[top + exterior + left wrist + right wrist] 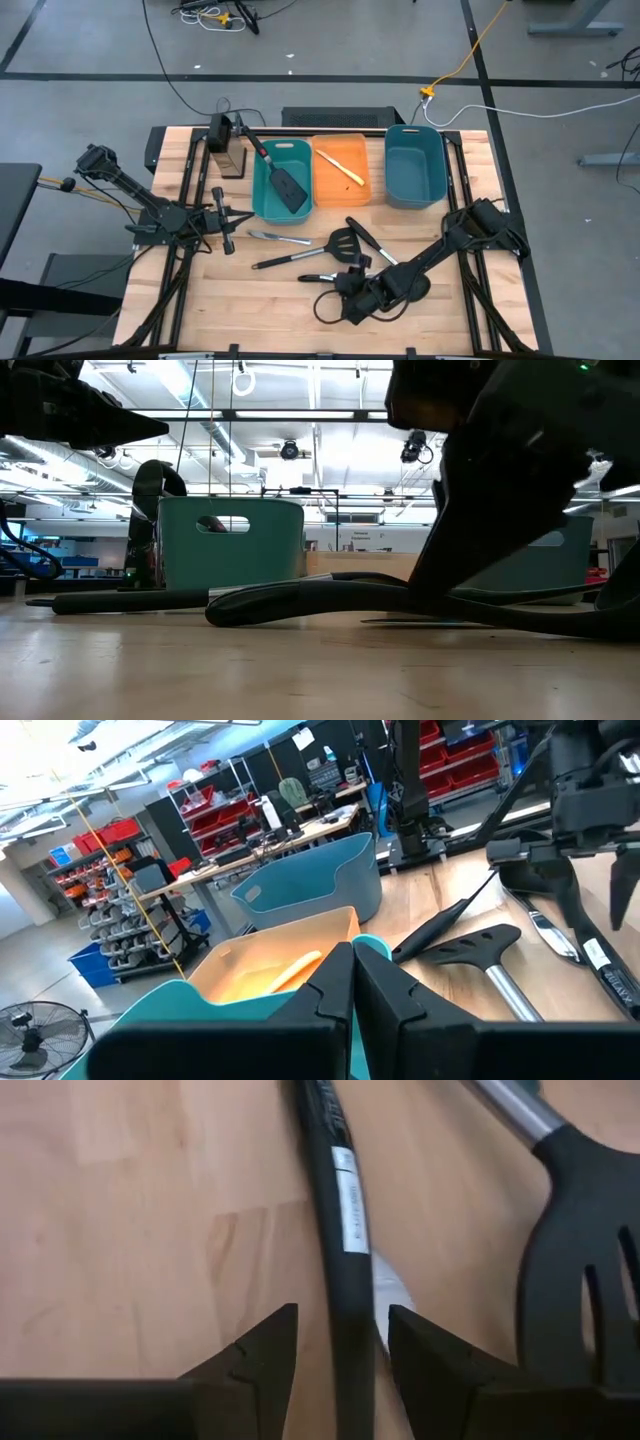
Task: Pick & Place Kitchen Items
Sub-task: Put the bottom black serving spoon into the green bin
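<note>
right pincer [338,1350]: fingers apart, straddling black ladle handle [340,1230] on worktop [130,1210]
left pincer [350,990]: fingers together, empty
ladle bowl: hidden under arm

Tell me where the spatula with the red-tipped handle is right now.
In the high view, the red-tipped spatula lies inside the left teal bin, its handle leaning over the bin's far-left rim, next to the orange bin.
</note>
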`<act>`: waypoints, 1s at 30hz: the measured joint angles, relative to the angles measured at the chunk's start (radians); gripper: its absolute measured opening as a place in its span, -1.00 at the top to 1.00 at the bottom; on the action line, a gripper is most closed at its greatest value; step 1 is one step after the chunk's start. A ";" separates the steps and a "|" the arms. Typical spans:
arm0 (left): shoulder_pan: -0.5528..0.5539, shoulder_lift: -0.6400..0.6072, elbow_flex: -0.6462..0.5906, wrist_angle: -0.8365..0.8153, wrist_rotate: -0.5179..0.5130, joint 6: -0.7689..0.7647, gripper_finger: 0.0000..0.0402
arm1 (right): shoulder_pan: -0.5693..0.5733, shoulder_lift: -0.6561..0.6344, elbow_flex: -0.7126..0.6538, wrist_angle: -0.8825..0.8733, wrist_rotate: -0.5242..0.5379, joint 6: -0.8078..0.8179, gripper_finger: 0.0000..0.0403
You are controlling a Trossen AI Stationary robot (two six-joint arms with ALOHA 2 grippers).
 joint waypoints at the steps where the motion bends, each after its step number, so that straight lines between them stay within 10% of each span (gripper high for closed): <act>1: 0.000 0.000 0.000 0.000 0.000 0.000 0.93 | 0.000 0.001 0.000 0.001 0.004 0.000 0.18; 30: 0.000 0.000 0.000 -0.004 0.000 0.000 0.93 | 0.005 -0.001 -0.044 0.015 -0.020 0.100 0.80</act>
